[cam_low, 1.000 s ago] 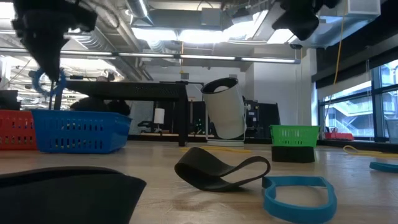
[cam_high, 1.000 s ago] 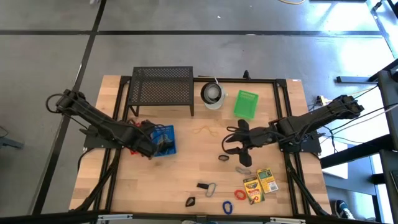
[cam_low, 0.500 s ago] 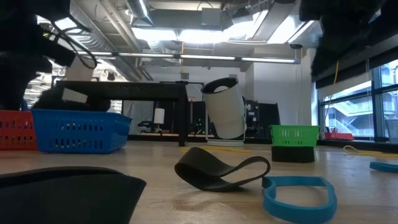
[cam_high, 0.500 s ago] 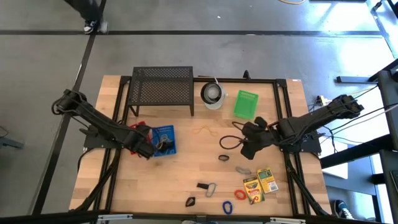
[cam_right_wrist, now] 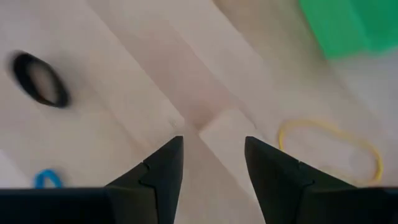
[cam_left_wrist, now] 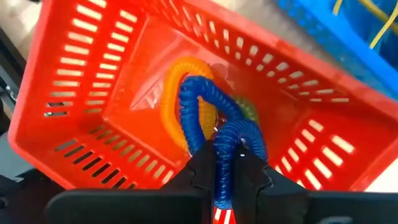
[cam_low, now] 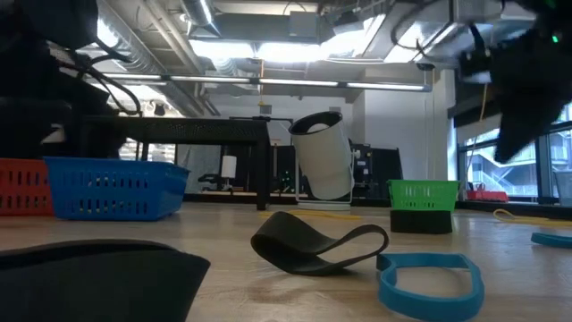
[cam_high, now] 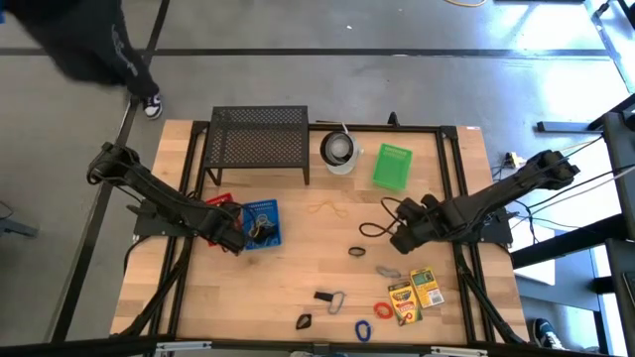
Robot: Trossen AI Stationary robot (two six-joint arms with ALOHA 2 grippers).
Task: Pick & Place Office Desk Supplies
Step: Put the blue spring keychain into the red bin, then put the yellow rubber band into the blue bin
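Holding a blue rubber band [cam_left_wrist: 214, 124] pinched tight, the left gripper [cam_high: 234, 238] has moved over the red basket [cam_left_wrist: 93, 81] at center left; the drop comes next. The right gripper [cam_high: 400, 241], open and empty, has drawn back rightward.

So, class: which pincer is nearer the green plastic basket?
Right. The right pincer sits just below the green plastic basket; the left pincer is across the table.

Left gripper [cam_left_wrist: 225, 169] now over red basket [cam_left_wrist: 74, 93]; right gripper [cam_high: 397, 241] farther right.
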